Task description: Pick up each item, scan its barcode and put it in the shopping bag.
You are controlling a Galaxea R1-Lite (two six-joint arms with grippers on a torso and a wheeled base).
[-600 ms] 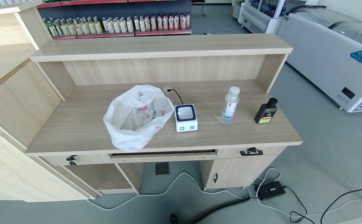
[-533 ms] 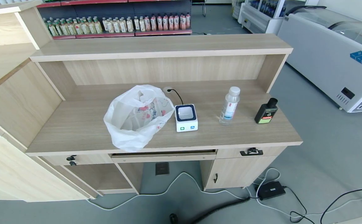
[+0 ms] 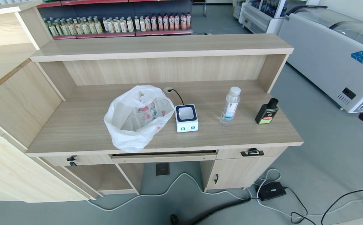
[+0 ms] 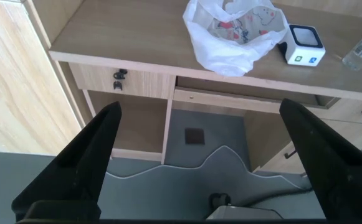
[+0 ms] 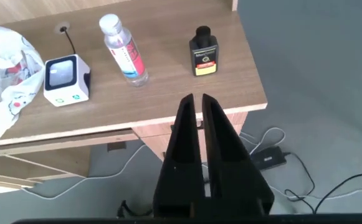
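Two items are waiting on the table (image 3: 75,125): a clear water bottle (image 3: 230,106) and a dark bottle (image 3: 267,112) with a black cap. Both stand upright toward the right end, a bit apart from each other. The scanner (image 3: 186,118) sits between the water bottle and the shopping bag (image 3: 137,117), just beside the bag, and the bag's mouth gapes upward.

Neither tool is holding anything, so I'd say we're at the very start, going for the first pick. The right tool (image 5: 196,99) hangs off the table's front right corner over the floor with its fingers pressed together. The left tool (image 4: 200,106) is low in front of the table with its fingers spread wide.

My take on doing it well:
- The dark bottle is nearest the right tool, so grab that first.
- Spread the fingers before closing in, not at the last second.
- Come in from the side and grip the body around the middle. Both bottles are tall and narrow, and the water one looks light enough to tip from a nudge.
- Don't cover the label, since it has to face the scanner window afterwards.

On the views, the head view gives the whole layout, the open bag mouth and the cable (image 3: 176,93) running back from the scanner. The right wrist view is where the shut fingers really read, lined up toward the table's right end. The left wrist view adds the underside stuff, like the drawer (image 4: 246,102) front, plus how close the bag sits to the front edge.
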